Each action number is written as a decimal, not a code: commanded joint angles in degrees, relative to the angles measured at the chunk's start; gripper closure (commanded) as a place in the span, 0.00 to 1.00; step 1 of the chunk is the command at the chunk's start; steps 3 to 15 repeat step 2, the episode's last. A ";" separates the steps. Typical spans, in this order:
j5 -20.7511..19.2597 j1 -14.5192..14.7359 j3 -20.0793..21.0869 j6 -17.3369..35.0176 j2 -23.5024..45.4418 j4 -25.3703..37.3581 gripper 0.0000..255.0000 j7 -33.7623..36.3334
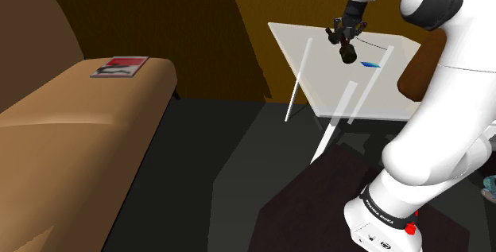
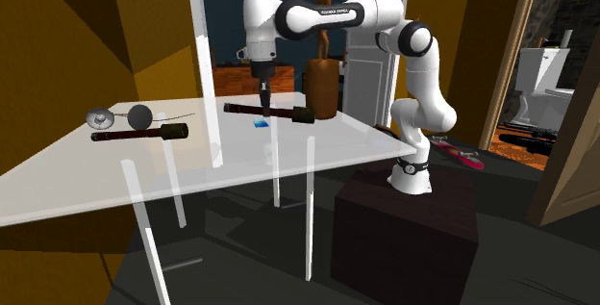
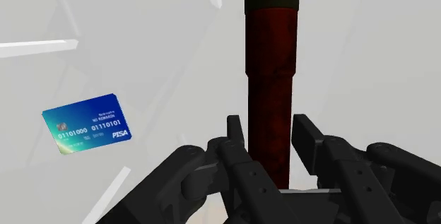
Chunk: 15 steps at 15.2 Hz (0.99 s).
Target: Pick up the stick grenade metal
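The gripper [image 3: 271, 127] is closed on the stick grenade [image 3: 268, 67], its two black fingers clasping the dark red handle, with the dark head pointing away from the hand. The grenade lies level, low over the pale counter [image 2: 96, 173] just beside a blue card [image 3: 86, 124]. I cannot tell whether it touches the surface.

Head of stick grenade [image 3: 268, 67] cropped at wrist view's edge, handle end behind pincer [image 3: 270, 127].

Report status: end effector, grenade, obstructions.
End effector shut on stick grenade handle. Blue card beside it, apart, not in the way.
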 commanded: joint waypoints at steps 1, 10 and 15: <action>0.00 -0.05 -0.03 -0.78 -0.02 0.76 1.00 0.00; 0.00 -0.05 -0.03 -0.78 -0.01 0.77 1.00 0.00; 0.00 -0.05 -0.03 -0.78 -0.01 0.77 1.00 0.00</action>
